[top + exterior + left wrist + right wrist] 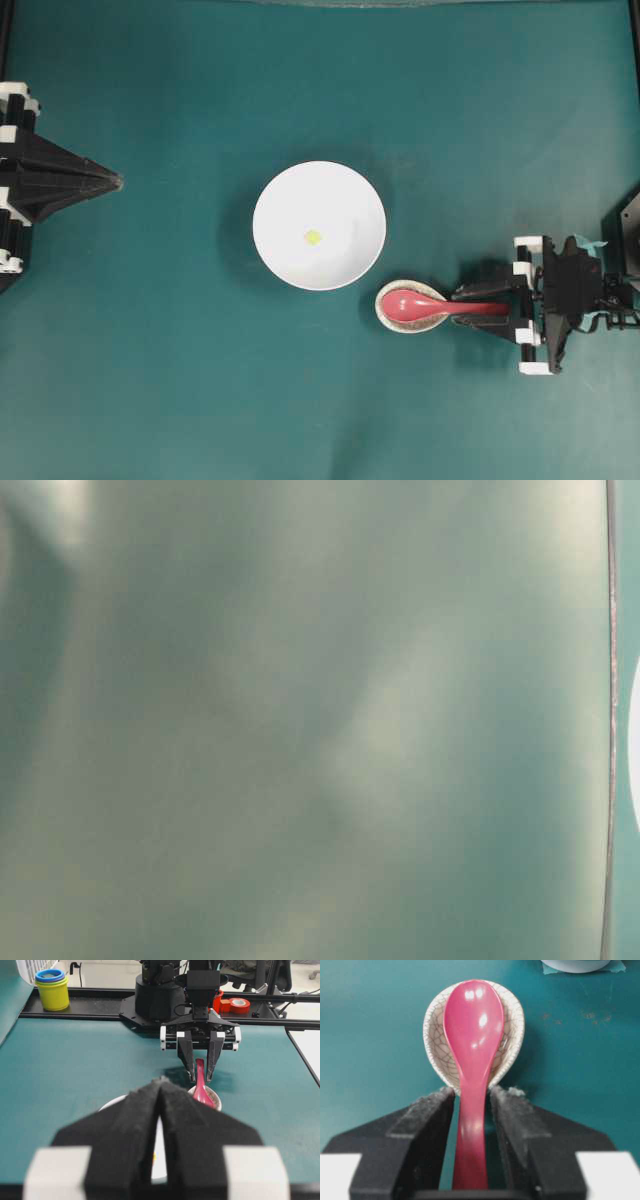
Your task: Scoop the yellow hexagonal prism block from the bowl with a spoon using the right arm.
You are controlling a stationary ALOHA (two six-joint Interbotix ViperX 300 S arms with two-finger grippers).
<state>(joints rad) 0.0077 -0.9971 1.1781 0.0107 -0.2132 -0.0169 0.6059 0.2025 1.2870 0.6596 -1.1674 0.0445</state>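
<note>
Nearest us, the left gripper (161, 1091) is pressed closed on nothing. Beyond it we count one white bowl (319, 226) cradling one yellow hexagonal prism block (313, 237), then one pink-red spoon (471, 1055) lying in one crackled spoon rest (512, 1035), its handle between the right gripper's (472, 1105) spread, ungripping fingers.

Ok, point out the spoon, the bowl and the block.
spoon (472, 1025), right wrist view, middle of the scoop.
bowl (350, 195), overhead view, bare inner wall.
block (313, 237), overhead view, its top face.

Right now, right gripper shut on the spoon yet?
Not yet. The right gripper straddles the spoon handle with gaps showing on both sides.
</note>
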